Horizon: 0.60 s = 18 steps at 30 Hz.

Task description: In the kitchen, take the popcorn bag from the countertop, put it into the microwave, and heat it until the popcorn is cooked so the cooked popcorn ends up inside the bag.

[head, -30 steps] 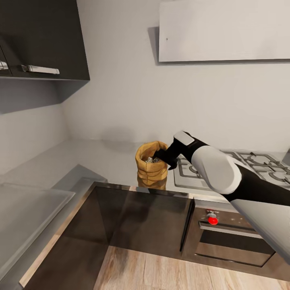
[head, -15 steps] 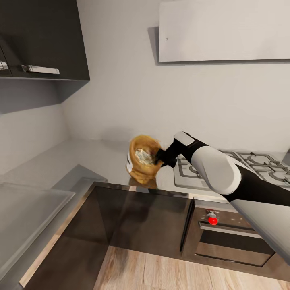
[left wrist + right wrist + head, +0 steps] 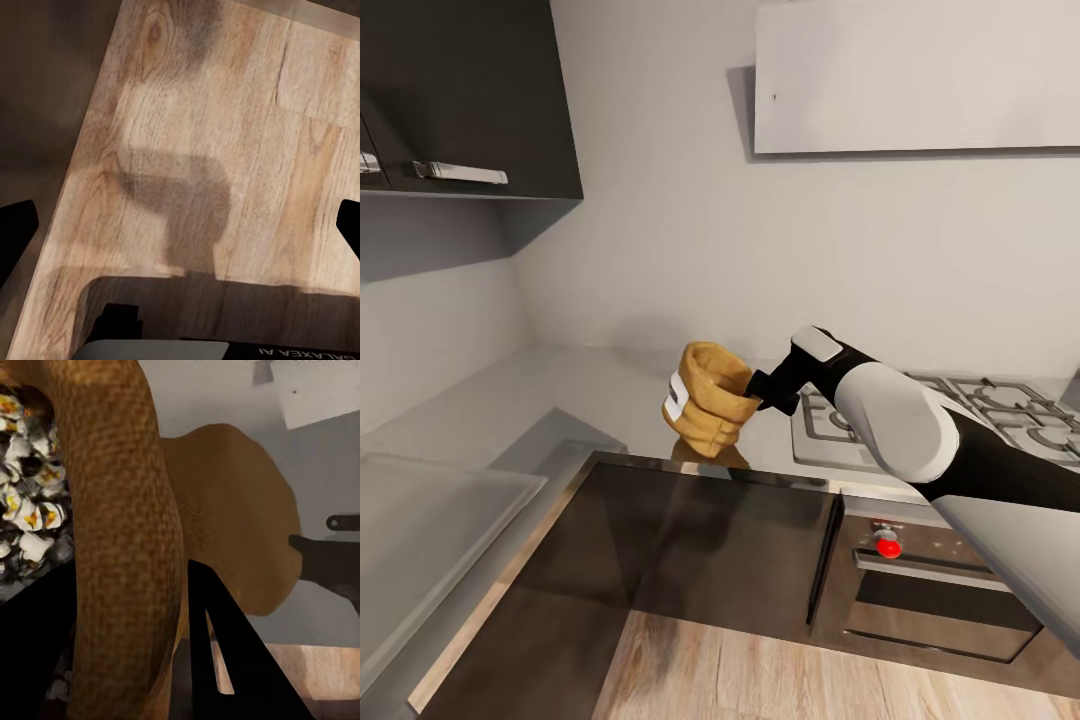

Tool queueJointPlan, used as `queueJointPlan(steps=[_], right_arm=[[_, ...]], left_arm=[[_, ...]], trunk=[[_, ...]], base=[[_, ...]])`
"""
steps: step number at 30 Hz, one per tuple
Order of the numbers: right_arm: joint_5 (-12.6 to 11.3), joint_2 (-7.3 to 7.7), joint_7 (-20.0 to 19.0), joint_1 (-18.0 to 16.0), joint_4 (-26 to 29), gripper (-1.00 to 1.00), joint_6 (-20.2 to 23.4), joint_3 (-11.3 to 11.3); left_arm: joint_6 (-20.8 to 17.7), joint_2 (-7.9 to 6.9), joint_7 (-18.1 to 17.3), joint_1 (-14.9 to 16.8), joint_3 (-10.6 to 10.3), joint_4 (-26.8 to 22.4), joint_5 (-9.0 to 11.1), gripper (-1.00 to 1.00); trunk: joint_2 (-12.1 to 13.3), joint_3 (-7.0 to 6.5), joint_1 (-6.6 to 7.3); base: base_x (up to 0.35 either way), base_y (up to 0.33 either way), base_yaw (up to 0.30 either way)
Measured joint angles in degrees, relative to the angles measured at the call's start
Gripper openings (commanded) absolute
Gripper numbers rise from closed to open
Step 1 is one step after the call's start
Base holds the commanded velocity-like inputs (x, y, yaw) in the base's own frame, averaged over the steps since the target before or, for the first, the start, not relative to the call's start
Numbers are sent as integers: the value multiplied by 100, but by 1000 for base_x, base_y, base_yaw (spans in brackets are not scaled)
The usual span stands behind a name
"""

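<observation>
From the head camera I see my right gripper (image 3: 757,384) pinching the rolled rim of the popcorn bag (image 3: 705,399), one finger inside the mouth and one outside. The bag hangs tilted, its mouth turned toward the arm and its base swung out to the left, and it looks lifted off the countertop (image 3: 590,400); a tan reflection sits on the grey slab right beneath it. A white label shows on the bag's left side. The bag is just left of the gas hob (image 3: 960,410), above the dark cabinet fronts (image 3: 700,550).

In the right wrist camera the bag's rim (image 3: 124,510) runs straight through the middle of the picture with my dark fingers (image 3: 225,660) on either side of it, closed on the paper. To one side of that rim I can see the popcorn (image 3: 26,510), small pale pieces with yellow spots, lying inside the bag.

The left wrist camera looks down at the wood floor (image 3: 210,112). The tips of my left gripper (image 3: 184,225) sit at opposite edges of that picture, spread wide with nothing between them.

Below the hob is the dark oven (image 3: 940,590) with its red knob (image 3: 888,546).
</observation>
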<state>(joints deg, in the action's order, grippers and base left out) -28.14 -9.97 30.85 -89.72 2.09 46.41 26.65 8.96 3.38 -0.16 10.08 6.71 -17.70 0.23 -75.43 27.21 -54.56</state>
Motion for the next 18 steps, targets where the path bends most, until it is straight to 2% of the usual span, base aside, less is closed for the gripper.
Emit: queueJointPlan(steps=[6, 10, 14, 18], right_arm=[[-10, 0, 26, -59, 40, -100, 61, 23], [0, 0, 114, -257, 103, -100, 236, 28], [22, 0, 465, -522, 189, -100, 416, 14], [51, 0, 1133, -661, 663, -100, 704, 2]], left_arm=[[1, 1, 0, 0, 0, 0, 1, 100], [0, 1, 0, 0, 0, 0, 0, 100], [-1, 1, 0, 0, 0, 0, 0, 100], [0, 1, 0, 0, 0, 0, 0, 100]], trunk=[[0, 0, 0], [0, 0, 0], [0, 0, 0], [-1, 0, 0]], base=[[0, 0, 0], [0, 0, 0], [0, 0, 0], [0, 0, 0]])
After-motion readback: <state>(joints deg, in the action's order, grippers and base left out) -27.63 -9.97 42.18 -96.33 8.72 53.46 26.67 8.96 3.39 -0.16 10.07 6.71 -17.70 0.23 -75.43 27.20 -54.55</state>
